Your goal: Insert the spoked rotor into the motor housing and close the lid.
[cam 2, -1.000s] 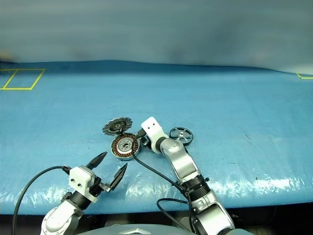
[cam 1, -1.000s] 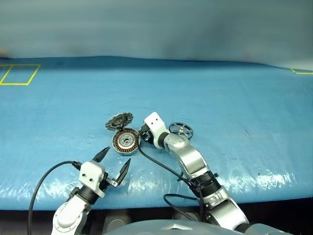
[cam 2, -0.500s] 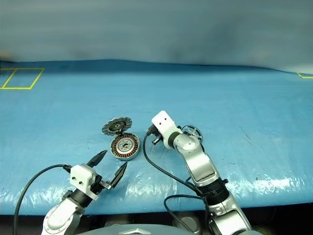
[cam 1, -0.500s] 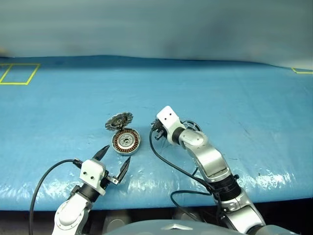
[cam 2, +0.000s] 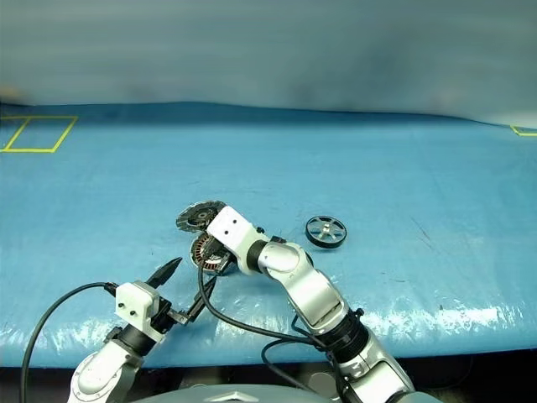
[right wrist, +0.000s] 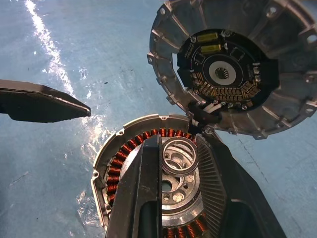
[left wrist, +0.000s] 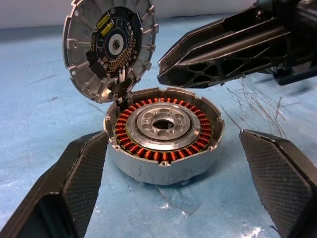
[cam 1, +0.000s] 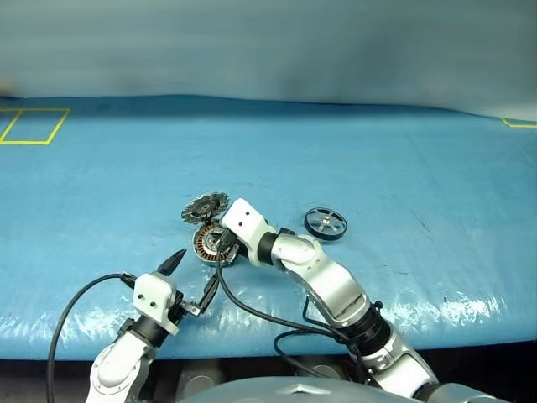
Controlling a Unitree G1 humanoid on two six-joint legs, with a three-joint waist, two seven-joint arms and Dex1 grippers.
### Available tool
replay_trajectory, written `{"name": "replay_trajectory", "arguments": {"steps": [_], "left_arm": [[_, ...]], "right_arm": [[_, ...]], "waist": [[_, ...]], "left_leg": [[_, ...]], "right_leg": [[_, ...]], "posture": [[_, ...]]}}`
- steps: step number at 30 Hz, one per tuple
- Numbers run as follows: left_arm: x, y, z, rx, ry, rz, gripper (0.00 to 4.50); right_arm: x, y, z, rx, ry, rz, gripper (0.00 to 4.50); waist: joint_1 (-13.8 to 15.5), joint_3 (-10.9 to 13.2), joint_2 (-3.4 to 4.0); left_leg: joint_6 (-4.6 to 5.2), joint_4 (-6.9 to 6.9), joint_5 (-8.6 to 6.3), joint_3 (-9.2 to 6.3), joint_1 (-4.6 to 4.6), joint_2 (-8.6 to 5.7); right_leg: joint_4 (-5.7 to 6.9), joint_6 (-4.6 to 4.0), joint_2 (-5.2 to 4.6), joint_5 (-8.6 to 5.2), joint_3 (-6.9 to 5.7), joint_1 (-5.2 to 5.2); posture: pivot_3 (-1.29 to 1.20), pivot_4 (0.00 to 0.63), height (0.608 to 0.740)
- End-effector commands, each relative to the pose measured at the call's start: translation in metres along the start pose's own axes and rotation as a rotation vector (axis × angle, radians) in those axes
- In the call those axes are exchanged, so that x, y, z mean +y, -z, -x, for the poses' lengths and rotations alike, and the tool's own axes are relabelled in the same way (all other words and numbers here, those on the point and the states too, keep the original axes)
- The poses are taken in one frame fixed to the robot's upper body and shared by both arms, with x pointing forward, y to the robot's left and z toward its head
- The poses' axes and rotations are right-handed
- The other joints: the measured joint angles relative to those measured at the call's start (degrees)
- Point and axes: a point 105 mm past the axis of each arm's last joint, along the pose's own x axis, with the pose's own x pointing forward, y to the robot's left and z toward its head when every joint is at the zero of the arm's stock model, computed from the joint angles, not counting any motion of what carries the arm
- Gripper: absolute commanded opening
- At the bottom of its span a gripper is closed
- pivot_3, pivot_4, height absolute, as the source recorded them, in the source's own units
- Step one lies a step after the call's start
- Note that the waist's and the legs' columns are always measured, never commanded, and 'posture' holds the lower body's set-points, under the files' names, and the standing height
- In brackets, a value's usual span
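Right wrist view: right tool (right wrist: 179, 171) pinches a thin ring above motor housing (left wrist: 163, 130). Head view: spoked rotor (cam 1: 325, 223) lies apart on bench (cam 1: 403, 168); left tool (cam 1: 195, 280) spread; lid (left wrist: 110, 47) hinged up

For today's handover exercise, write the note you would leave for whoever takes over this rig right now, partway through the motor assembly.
Left gripper: jaws open and empty, one on each side of the motor housing, not touching it.
Right gripper: jaws shut on what looks like a small thin ring, held over the housing's hub.
The lid stands tilted open at the housing's far edge, joined to it by wires.
The spoked rotor lies flat on the blue table, to the right of the housing.
Done: nothing inserted yet.
Left: put the rotor in, then close the lid.
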Motion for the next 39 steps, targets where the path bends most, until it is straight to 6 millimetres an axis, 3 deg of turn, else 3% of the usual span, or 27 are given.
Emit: {"name": "replay_trajectory", "arguments": {"steps": [1, 27, 31, 35, 39], "left_arm": [[-0.006, -0.011, 0.0, -0.034, 0.026, -0.013, 4.5], [-0.005, 0.001, 0.003, 0.001, 0.048, -0.002, 4.5], [-0.004, 0.002, 0.003, 0.007, 0.051, -0.007, 4.5], [-0.004, 0.002, 0.005, 0.011, 0.049, -0.004, 4.5], [-0.005, 0.003, 0.007, 0.014, 0.046, 0.01, 4.5]], "right_arm": [[0.002, -0.004, -0.004, -0.026, 0.007, -0.002, 0.66], [0.011, 0.02, -0.012, 0.048, -0.03, -0.018, 0.66], [0.013, 0.02, -0.012, 0.039, -0.032, -0.035, 2.0], [0.014, -0.006, 0.002, -0.045, -0.041, -0.086, 3.27], [0.012, -0.034, 0.021, -0.111, -0.03, -0.093, 3.27]], "waist": [[0.0, 0.0, 0.0], [0.0, 0.0, 0.0], [-0.2, 0.0, 0.0], [-0.1, 0.0, 0.0], [0.0, 0.0, -0.01]], "left_leg": [[0.0, 0.0, 0.0, 0.0, -0.01, 0.0], [0.0, 0.0, 0.0, 0.0, 0.02, 0.0], [0.0, 0.0, 0.0, 0.0, 0.05, 0.0], [0.0, -0.03, 0.0, 0.0, 0.01, 0.01], [0.0, -0.02, 0.0, 0.0, -0.09, 0.01]], "right_leg": [[0.0, 0.0, 0.0, 0.0, 0.0, 0.0], [0.0, 0.0, 0.0, 0.0, 0.0, -0.02], [0.0, 0.0, 0.0, 0.0, 0.0, -0.03], [0.0, -0.01, 0.01, 0.0, 0.0, -0.02], [0.01, 0.0, 0.0, 0.0, 0.0, -0.03]], "posture": [[0.0, 0.15, 0.74], [0.0, 0.15, 0.74], [0.0, 0.15, 0.74], [0.0, 0.15, 0.74], [0.0, 0.15, 0.74]]}}
